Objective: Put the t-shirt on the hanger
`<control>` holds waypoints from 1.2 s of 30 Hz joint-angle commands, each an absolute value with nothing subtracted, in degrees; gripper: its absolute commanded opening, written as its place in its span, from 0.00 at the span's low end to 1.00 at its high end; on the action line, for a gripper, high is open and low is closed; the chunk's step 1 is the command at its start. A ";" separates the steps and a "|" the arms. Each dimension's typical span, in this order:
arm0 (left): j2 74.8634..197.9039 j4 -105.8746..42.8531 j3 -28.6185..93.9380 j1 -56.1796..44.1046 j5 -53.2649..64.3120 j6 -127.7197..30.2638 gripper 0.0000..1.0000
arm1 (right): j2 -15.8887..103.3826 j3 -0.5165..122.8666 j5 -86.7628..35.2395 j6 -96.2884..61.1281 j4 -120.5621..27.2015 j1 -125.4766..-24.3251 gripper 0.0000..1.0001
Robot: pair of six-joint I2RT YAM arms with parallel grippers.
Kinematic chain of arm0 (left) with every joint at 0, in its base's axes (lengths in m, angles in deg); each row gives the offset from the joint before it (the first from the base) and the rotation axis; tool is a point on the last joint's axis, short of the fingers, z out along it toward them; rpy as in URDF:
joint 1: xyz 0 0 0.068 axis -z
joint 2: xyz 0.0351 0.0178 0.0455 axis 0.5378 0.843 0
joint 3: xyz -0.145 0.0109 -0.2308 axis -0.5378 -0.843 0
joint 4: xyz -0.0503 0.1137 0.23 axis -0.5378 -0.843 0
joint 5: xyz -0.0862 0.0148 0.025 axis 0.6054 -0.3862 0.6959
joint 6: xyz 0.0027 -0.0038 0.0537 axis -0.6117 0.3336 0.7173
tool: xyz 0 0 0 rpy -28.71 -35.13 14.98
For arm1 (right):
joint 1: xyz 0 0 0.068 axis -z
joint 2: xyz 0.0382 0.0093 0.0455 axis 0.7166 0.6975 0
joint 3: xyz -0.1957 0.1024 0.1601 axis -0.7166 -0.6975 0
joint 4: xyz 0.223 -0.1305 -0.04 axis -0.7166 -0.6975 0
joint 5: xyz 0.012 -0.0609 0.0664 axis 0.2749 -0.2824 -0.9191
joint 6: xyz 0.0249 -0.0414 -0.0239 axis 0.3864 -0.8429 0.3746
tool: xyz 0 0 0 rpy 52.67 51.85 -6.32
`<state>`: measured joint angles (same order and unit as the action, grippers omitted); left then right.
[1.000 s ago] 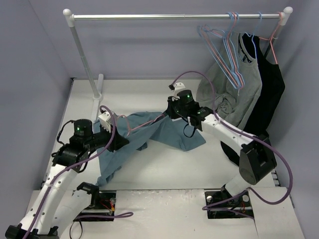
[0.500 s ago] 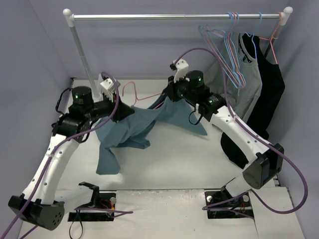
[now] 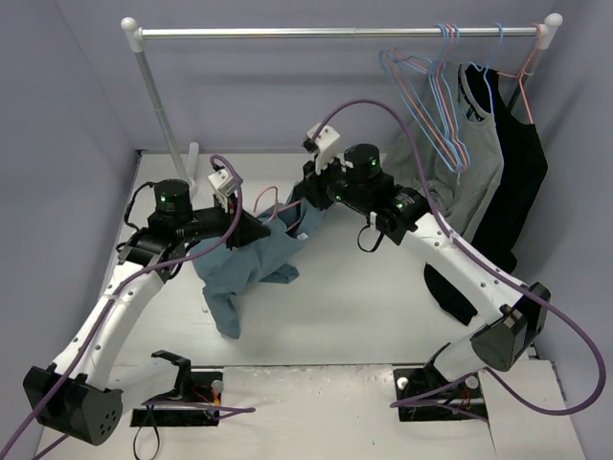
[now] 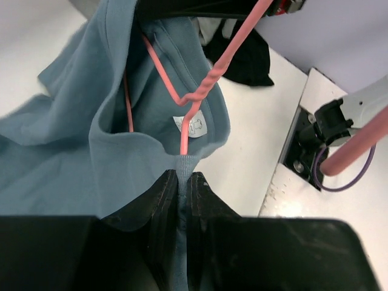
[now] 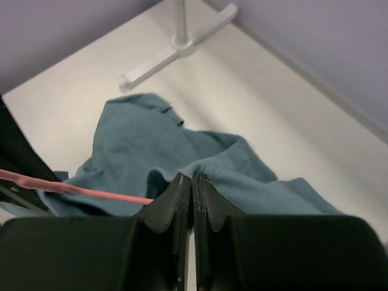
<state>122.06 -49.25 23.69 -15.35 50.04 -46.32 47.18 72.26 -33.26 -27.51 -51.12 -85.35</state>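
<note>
The t-shirt (image 3: pixel 251 261) hangs bunched between both arms, below and in front of the clothes rail (image 3: pixel 335 32). The hanger (image 4: pixel 209 85) runs inside its neck opening, beside the white tag (image 4: pixel 195 127). The left gripper (image 4: pixel 183 177) is pressed together on the collar. The right gripper (image 5: pixel 193 180) pinches a fabric edge.

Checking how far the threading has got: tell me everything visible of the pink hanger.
The hanger is thin salmon-pink wire, twisted at the neck, its top leaving the left wrist view. It sits tilted in the collar opening of the teal t-shirt, beside the white tag. One wire runs down to the shut left gripper, which pinches the collar; cloth hides the rest.
</note>
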 commanded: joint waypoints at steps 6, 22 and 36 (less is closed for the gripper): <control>118.03 -31.89 12.46 -13.64 52.55 -50.41 0.00 | 47.83 64.57 -36.84 -27.56 -46.09 -88.93 0.05; 112.39 -14.20 -9.09 -13.46 47.45 -58.06 0.00 | 56.79 65.43 -40.62 -27.03 -50.47 -88.31 0.41; 113.45 -14.72 -9.98 -13.46 46.13 -57.72 0.00 | 49.25 72.12 -37.28 -32.20 -56.90 -78.40 0.66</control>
<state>113.75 -20.07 -12.85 -13.73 45.34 -57.81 55.55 69.64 -37.54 -28.45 -57.20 -81.08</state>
